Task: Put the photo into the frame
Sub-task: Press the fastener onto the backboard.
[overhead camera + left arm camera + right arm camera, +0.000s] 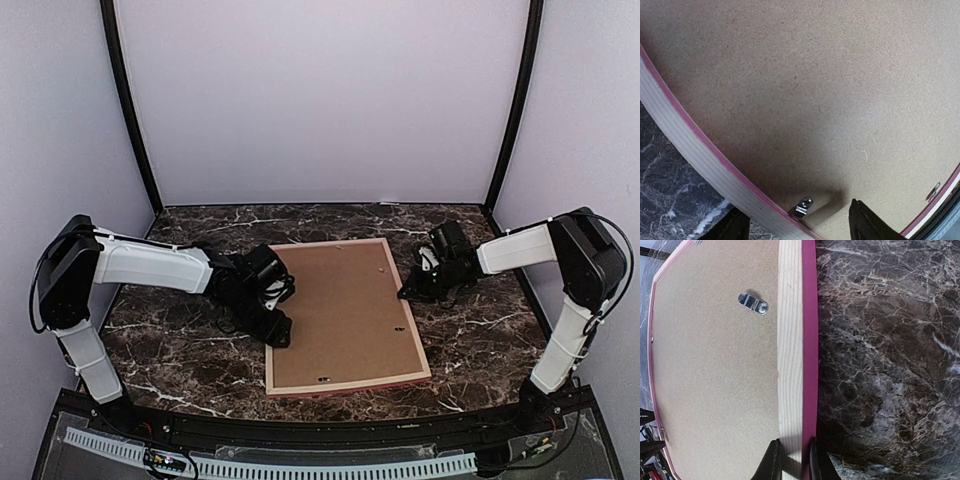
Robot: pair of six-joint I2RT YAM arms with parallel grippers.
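Note:
The frame (345, 384) lies face down in the middle of the table, its pale wood rail edged in pink. A brown backing board (340, 310) fills it. The photo is hidden from every view. My left gripper (275, 325) hovers at the frame's left rail (695, 150), open (799, 222), with one finger outside the rail and the other over the board. A small metal clip (804, 205) sits between them. My right gripper (410, 290) is shut on the frame's right rail (790, 340), one finger on each side (792, 455).
Dark marble tabletop (480, 340) surrounds the frame. Another metal clip (753, 303) lies on the backing board near the right rail, and a further one (933, 190) shows at the far edge. Grey walls enclose the back and sides.

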